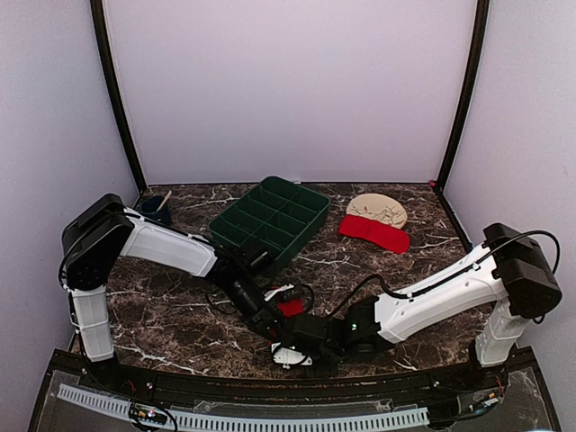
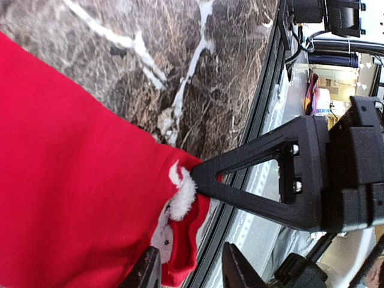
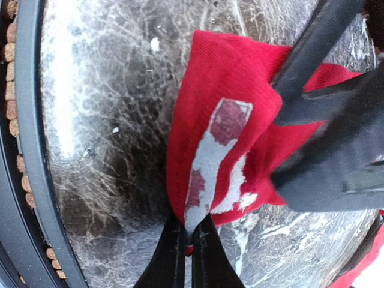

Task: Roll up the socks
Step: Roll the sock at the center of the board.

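Observation:
One red sock with white cuff marks lies near the table's front edge between both grippers. My right gripper is shut on its cuff edge, and the sock hangs folded from the jaws. My left gripper is open, its jaws astride the cuff's lower edge of the sock. The right gripper's finger pinches the cuff in the left wrist view. In the top view the left gripper and right gripper meet at the sock. A second red sock lies flat at the back right.
A green compartment tray stands at the back centre. A tan round object lies behind the second sock. A dark cup stands at the back left. The table's front rail runs close to the grippers.

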{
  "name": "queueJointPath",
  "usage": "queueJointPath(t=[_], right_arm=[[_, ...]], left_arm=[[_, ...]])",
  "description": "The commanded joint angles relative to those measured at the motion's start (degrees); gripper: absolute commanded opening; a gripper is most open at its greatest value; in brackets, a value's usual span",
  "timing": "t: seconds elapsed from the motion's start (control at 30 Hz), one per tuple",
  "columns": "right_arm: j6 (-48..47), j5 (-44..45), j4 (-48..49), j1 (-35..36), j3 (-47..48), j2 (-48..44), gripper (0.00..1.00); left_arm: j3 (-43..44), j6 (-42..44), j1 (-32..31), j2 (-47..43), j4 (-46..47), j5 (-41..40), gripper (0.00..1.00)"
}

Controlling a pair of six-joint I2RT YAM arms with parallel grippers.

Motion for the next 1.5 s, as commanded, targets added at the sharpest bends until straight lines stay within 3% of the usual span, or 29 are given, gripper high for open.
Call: queueJointPath(t=[0.0,0.63,1.47], right_arm=[[0.2,-2.0,-2.1,-0.5,1.9,-0.9,0.00],[1.0,-12.9,-9.6,-4.3,10.3,1.8,0.00],[0.6,-24.7,-11.7,-7.6,16.5,7.5,0.00]], left_arm=[[-1.7,-1.9,0.8,-4.9,1.2,-3.0,0.37],[-10.8,-5.7,1.5,-14.8,10.1,-18.8,0.39],[-26.3,-22.1,1.6,-32.1,16.0,-35.7,0.34]])
